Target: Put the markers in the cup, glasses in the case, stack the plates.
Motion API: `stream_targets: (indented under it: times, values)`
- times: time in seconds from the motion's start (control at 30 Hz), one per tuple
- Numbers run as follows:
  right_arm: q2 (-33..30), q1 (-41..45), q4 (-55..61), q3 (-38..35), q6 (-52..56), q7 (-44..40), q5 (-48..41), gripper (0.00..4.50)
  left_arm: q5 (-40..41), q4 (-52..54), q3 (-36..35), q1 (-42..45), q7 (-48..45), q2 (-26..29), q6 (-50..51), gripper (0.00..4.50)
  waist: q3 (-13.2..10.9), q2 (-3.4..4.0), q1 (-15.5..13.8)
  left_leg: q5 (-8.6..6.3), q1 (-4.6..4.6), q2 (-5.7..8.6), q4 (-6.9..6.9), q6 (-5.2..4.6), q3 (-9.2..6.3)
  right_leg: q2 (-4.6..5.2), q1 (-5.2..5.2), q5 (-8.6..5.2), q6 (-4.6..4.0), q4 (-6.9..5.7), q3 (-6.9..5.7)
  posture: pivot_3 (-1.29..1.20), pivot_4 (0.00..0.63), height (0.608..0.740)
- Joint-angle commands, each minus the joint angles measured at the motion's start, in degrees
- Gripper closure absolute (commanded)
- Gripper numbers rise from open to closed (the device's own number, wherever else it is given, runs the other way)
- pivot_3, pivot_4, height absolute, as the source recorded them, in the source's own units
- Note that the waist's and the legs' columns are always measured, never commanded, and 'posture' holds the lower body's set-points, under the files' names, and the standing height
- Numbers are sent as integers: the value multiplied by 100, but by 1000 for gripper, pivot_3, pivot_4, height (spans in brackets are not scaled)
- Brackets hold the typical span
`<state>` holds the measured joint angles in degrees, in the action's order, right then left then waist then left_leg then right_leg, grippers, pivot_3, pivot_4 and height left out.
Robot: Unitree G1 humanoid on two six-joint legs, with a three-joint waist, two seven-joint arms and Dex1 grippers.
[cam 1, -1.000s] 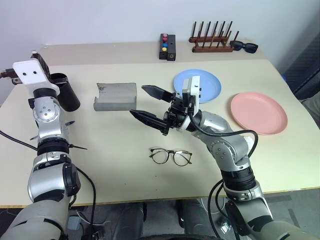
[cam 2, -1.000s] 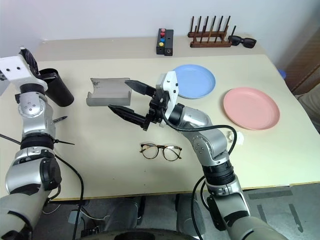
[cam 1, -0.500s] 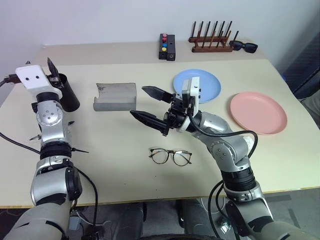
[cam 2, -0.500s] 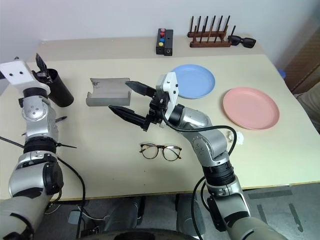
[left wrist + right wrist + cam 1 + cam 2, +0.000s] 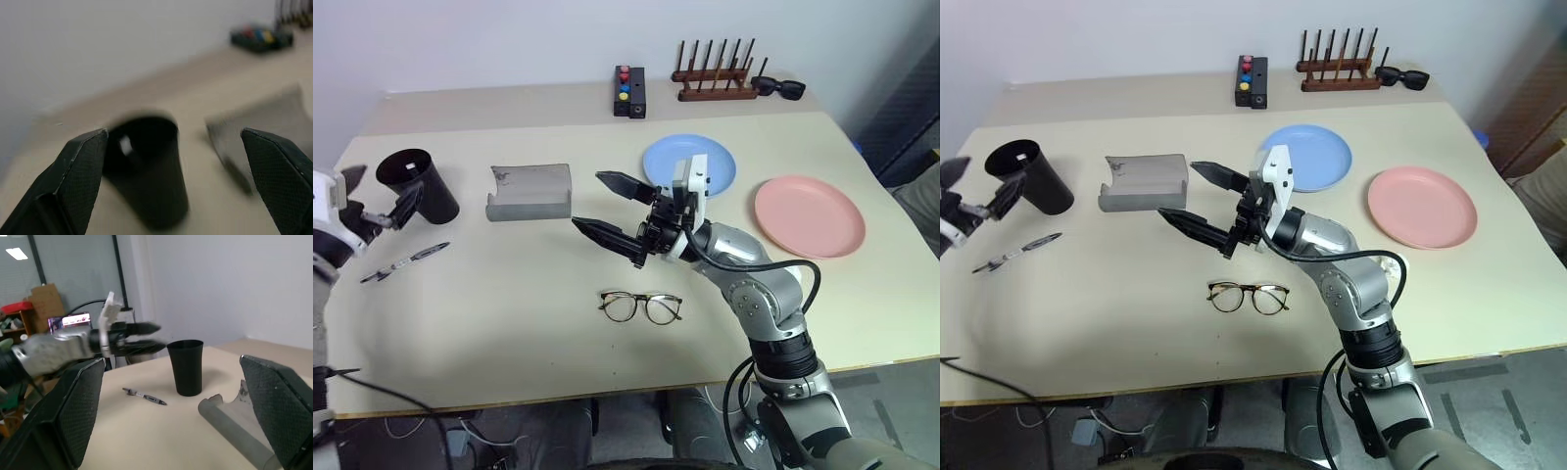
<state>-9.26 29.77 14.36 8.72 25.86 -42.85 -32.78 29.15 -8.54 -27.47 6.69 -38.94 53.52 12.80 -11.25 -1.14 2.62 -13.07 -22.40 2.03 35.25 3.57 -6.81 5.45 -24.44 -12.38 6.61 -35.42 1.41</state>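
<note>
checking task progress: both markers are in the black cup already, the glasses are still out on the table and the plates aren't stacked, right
Not quite: one marker still lies on the table beside the cup, as the left eye view shows; a pale shape inside the cup may be the other. The rest holds: the glasses lie on the table outside the case, and the blue plate and pink plate sit apart.

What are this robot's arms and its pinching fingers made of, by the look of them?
The right arm is a chain of rounded silver-grey segments with black joints, a black cable looping beside it, and a white block at the wrist. Each gripper, right and left, ends in two black, pointed, finely textured fingers.
</note>
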Motion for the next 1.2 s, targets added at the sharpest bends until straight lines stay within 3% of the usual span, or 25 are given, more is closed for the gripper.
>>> stream_targets:
  times: [0.03,0.2,0.33,0.57,0.7,0.9,1.07,1.2]
  values:
    - [79,106,101,29,-88,-67,-70,0,-95,-143,99,-101,-537,497,686,80,0,0,-21,0,0,0,0,0,0,0,0,0,0,1,0,0,150,739]
    - [150,136,29,75,-120,-100,-43,0,-582,-999,883,381,-1114,783,1068,80,0,0,-12,0,0,0,-1,0,0,-1,1,-1,0,4,-2,0,150,739]
    - [172,139,-5,96,-146,-116,-28,0,-1472,-2114,1891,1151,-1639,923,684,80,1,-1,-8,0,-1,-1,-3,0,1,-6,-2,7,13,2,-1,0,150,739]
    - [154,98,35,67,-184,-67,8,0,-2545,-3870,2954,2446,-2374,740,-209,80,2,-2,-12,1,0,-1,-4,-1,1,-7,-4,10,18,-4,-1,0,150,739]
    - [148,75,60,56,-202,-35,31,0,-2766,-4364,3089,2805,-2578,582,-476,1327,3,1,-11,1,2,-1,-4,-1,1,-7,-4,10,19,-9,-1,0,150,739]
    - [128,48,100,50,-199,-8,25,0,-2780,-4469,3006,2854,-2774,492,-613,4353,4,2,-12,2,4,-1,-1,-2,1,-6,-3,9,19,-16,0,0,150,739]
    - [114,46,104,57,-197,-25,16,0,-2441,-3875,2550,2659,-2656,426,-706,4433,4,2,-13,2,4,-1,-1,-2,1,-6,-3,9,19,-18,0,0,150,739]
    - [94,31,142,55,-183,-29,2,0,-1327,-2088,1516,2156,-2725,224,-416,4433,2,-9,-36,2,-5,-2,2,-2,-3,-3,-4,10,19,-14,0,0,150,739]
